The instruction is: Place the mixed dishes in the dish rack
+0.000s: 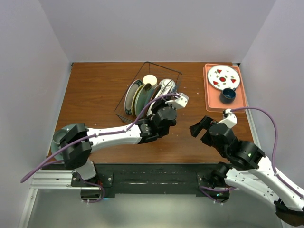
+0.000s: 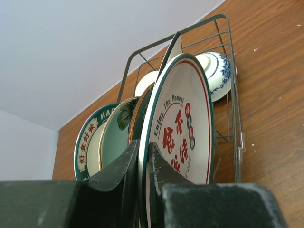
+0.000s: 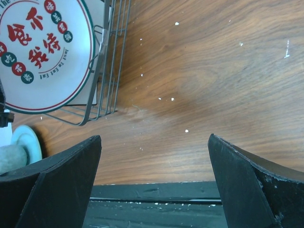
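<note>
Pinching | left gripper [image 2: 143,147] | white plate [image 2: 183,123] rim between jaws | in dish rack [image 2: 235,95]

A brown wood-grain worktop [image 1: 95,95] spreads out before me, boxed in by plain pale lilac walls [image 1: 156,28] at nine, twelve and three o'clock. A black rail [image 1: 156,176] edges it at six. The light is soft and even.

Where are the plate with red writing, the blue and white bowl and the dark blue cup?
plate with red writing [image 2: 179,135]: left wrist view, middle of its white face.
blue and white bowl [image 2: 217,76]: left wrist view, its patterned outer side.
dark blue cup [image 1: 228,95]: top view, its open mouth.
</note>
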Robot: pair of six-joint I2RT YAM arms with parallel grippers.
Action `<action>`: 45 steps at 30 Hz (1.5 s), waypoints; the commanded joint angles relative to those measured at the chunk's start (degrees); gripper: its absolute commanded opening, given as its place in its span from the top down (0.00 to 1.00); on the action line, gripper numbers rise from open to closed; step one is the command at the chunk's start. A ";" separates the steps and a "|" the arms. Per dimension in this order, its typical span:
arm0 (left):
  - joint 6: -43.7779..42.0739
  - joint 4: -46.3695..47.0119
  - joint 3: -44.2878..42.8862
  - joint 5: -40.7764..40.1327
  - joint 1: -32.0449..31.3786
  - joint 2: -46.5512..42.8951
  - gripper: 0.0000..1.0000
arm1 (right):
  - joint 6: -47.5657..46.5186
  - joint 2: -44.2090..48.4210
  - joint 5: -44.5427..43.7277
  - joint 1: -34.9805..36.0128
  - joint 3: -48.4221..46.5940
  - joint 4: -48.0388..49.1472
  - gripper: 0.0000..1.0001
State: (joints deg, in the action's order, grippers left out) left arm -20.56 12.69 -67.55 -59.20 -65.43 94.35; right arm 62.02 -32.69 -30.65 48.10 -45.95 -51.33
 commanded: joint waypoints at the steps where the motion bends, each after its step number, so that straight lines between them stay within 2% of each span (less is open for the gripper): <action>1: 2.63 -3.11 1.37 -3.03 0.39 2.51 0.82 | 0.12 0.08 -0.28 0.16 0.07 2.55 0.02; 7: 3.15 -3.11 1.72 -3.11 0.39 4.35 0.77 | 0.21 0.34 -0.46 0.16 0.25 2.20 0.02; 19: 6.49 -6.88 0.14 -2.24 0.39 3.30 0.50 | 0.38 0.69 -0.28 0.16 0.25 2.02 0.02; 24: 9.21 -9.78 -0.57 -1.62 0.39 0.84 0.39 | 0.47 1.05 -0.20 0.16 -0.19 1.67 0.01; 32: 11.59 -11.02 -1.18 0.93 0.39 -3.37 0.26 | 0.47 0.96 -0.11 0.16 -0.28 1.50 0.01; 36: 13.08 -14.60 -2.50 1.98 0.39 -5.13 0.21 | 0.47 1.05 -0.11 0.16 -0.45 1.32 0.02; 45: 18.97 -20.68 -3.12 10.68 0.39 -13.74 0.07 | -1.02 0.87 -0.20 0.16 -1.15 1.67 0.01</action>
State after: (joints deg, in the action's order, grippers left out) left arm -6.09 -6.83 -68.12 -52.34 -65.28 86.96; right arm 61.89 -31.81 -30.41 48.10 -45.63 -50.98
